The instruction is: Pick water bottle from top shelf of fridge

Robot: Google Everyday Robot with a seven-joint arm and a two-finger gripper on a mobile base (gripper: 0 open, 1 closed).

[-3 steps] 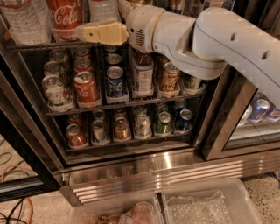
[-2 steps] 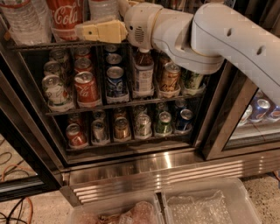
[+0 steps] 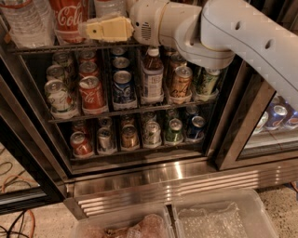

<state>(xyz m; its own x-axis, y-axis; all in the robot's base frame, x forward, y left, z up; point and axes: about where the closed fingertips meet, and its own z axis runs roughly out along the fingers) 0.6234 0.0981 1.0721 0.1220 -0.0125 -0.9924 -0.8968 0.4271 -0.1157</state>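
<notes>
Camera view looks down at the open fridge [image 3: 153, 174]. Its top shelf [image 3: 42, 47] runs across the frame at 11 to 12 o'clock. The water bottle [image 3: 25, 21] stands on that shelf at the far 10 o'clock corner, upright, with its top cut off by the frame edge. Just beside it, at its 3 o'clock, stands a red Coca-Cola bottle [image 3: 69, 13].

The white arm [image 3: 242, 35] comes in from 2 o'clock and stretches toward 9 o'clock along the front of the top shelf. The yellowish gripper [image 3: 86, 30] points at 9 o'clock, with its tip in front of the lower part of the Coca-Cola bottle. The water bottle sits at the gripper's 9 o'clock, near but apart from it. The gripper is wide open. Nothing shows as held in it.

Below, at the centre of the frame, two wire racks hold rows of cans [image 3: 91, 93]. A white-capped brown drink [image 3: 152, 76] stands among the cans on the upper rack. At 6 o'clock, on the floor in front of the ribbed steel base, lie clear plastic bins [image 3: 223, 216]. Cables [image 3: 18, 218] trail at 8 o'clock.
</notes>
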